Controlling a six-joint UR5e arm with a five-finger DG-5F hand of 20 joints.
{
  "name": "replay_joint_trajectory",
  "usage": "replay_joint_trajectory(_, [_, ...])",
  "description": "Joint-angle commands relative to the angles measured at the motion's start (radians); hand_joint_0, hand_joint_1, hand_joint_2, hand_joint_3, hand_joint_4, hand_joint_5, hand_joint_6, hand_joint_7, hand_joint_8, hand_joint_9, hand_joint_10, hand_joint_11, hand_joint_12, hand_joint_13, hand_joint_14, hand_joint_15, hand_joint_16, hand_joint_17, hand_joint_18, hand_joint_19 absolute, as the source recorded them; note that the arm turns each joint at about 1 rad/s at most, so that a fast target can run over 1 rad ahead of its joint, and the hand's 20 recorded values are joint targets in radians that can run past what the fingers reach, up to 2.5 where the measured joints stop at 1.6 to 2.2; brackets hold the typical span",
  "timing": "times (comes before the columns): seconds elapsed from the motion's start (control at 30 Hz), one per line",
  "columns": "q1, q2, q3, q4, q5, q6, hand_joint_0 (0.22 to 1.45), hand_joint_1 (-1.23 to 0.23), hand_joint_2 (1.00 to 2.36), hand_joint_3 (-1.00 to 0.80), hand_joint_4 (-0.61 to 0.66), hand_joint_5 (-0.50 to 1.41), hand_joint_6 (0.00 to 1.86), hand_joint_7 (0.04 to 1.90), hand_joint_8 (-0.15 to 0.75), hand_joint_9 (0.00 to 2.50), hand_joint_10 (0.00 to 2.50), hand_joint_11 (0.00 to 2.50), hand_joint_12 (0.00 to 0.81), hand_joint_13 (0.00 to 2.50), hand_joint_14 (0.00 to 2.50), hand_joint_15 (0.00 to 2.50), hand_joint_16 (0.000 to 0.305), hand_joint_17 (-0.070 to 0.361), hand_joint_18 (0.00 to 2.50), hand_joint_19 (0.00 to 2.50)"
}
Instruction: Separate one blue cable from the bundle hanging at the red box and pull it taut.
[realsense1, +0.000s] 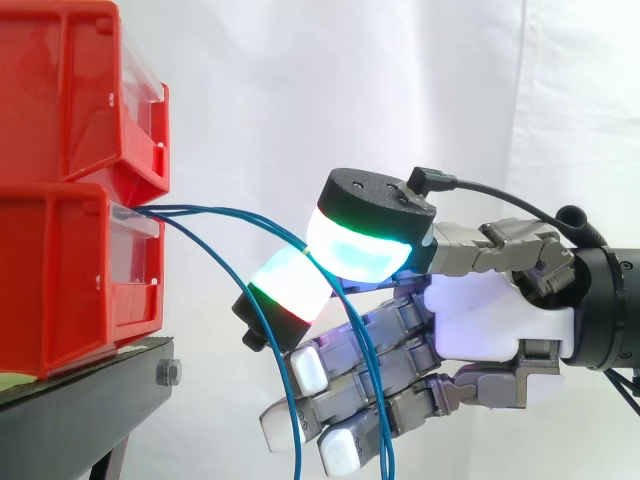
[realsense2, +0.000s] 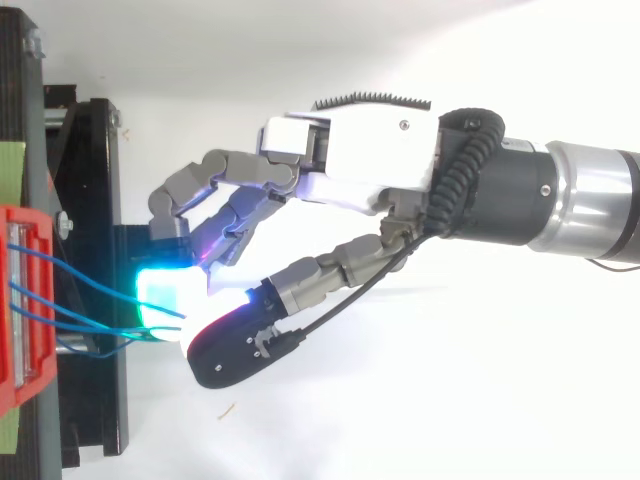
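White curtain behind; robot hand (realsense1: 480, 320) pinching blue cable (realsense1: 200, 209) (others hang loose) beside red bins (realsense1: 60, 270).

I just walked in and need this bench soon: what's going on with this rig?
The robot's hand holds one blue cable pinched between its glowing fingertips, close to the red box it comes from. The other cables hang loose past the hand. The pinched cable curves slackly, so it is not yet taut.
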Motion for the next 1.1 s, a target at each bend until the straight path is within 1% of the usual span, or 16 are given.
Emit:
replay_joint_trajectory(0.0, [0.000, 0.000, -0.001, 0.000, 0.000, 0.000, 0.80, -0.96, 1.03, -0.06, 0.25, -0.26, 0.90, 1.10, 0.352, 0.52, 0.02, 0.82, 0.410, 0.69, 0.02, 0.47, 0.056, 0.126, 0.74, 0.38])
replay_joint_trajectory(0.4, [0.000, 0.001, -0.001, 0.000, 0.000, 0.002, 0.77, -0.98, 1.02, -0.08, 0.26, -0.27, 0.83, 1.06, 0.342, 0.40, 0.02, 0.74, 0.413, 0.60, 0.02, 0.44, 0.057, 0.129, 0.72, 0.34])
replay_joint_trajectory(0.57, [0.000, 0.000, -0.001, 0.000, 0.000, 0.002, 0.75, -1.00, 1.02, -0.19, 0.27, -0.28, 0.83, 1.06, 0.342, 0.38, 0.02, 0.72, 0.417, 0.57, 0.01, 0.43, 0.058, 0.130, 0.73, 0.30])
replay_joint_trajectory(0.73, [0.000, 0.000, -0.001, 0.000, 0.000, 0.002, 0.74, -1.02, 1.01, -0.34, 0.28, -0.27, 0.83, 1.04, 0.345, 0.39, 0.02, 0.73, 0.420, 0.57, 0.01, 0.42, 0.057, 0.129, 0.73, 0.31])
replay_joint_trajectory(0.77, [0.000, 0.001, -0.001, 0.000, 0.000, 0.002, 0.74, -1.02, 1.01, -0.35, 0.28, -0.27, 0.83, 1.04, 0.346, 0.39, 0.02, 0.73, 0.420, 0.57, 0.02, 0.42, 0.057, 0.129, 0.73, 0.30])
replay_joint_trajectory(0.97, [0.000, 0.001, -0.001, 0.002, -0.002, 0.002, 0.73, -1.00, 1.00, -0.43, 0.29, -0.26, 0.83, 1.03, 0.354, 0.47, 0.02, 0.77, 0.424, 0.60, 0.02, 0.43, 0.056, 0.127, 0.75, 0.33])
replay_joint_trajectory(1.07, [0.000, 0.000, -0.001, 0.002, 0.000, 0.002, 0.70, -0.95, 1.00, -0.46, 0.29, -0.25, 0.82, 1.03, 0.368, 0.53, 0.02, 0.78, 0.426, 0.63, 0.01, 0.43, 0.056, 0.125, 0.76, 0.35])
